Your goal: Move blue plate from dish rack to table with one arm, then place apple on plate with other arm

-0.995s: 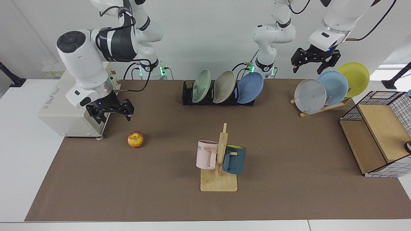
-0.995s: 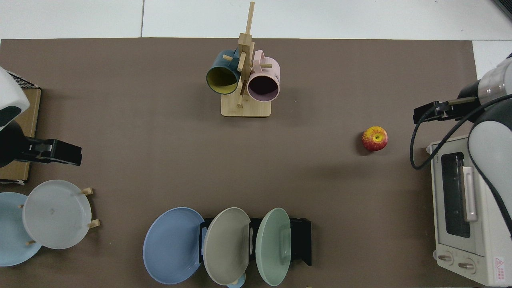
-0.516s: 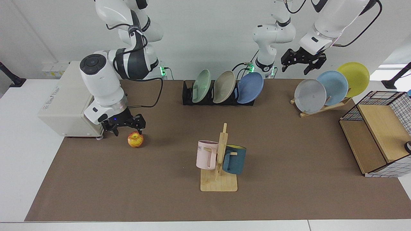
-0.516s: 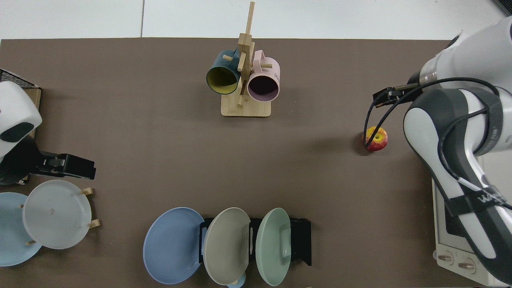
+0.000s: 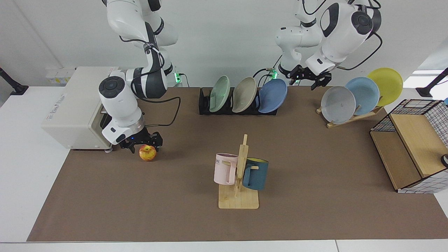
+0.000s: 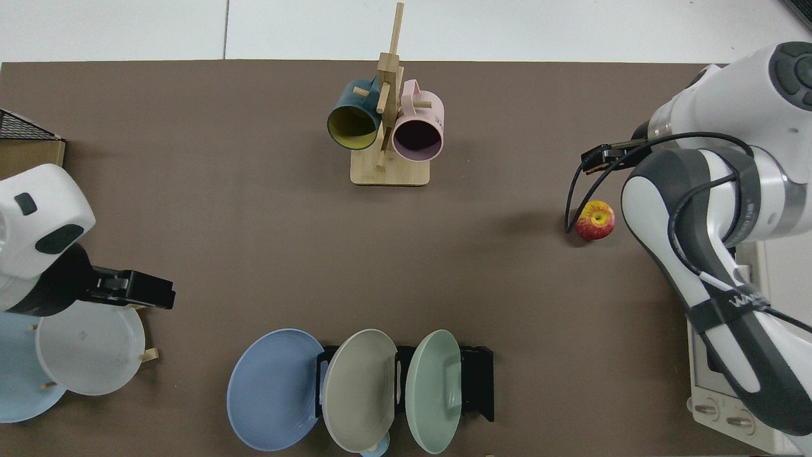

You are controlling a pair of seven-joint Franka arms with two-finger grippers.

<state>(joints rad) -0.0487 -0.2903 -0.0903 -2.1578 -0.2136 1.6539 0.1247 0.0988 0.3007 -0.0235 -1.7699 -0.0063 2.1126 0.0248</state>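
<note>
Guide the spread left gripper [image 5: 310, 77] onto the blue plate [image 5: 272, 95] rim in the dish rack [image 5: 204, 103], while the spread right gripper [image 5: 141, 143] lowers toward the apple [image 5: 147, 153].

The sky-blue plate [image 6: 16, 387] (top view) runs off the edge.

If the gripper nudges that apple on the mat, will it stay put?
Probably not. The apple is round and sits loose on the table mat, so it may roll. Its skin looks smooth, so the open right gripper could slip unless centred.
</note>
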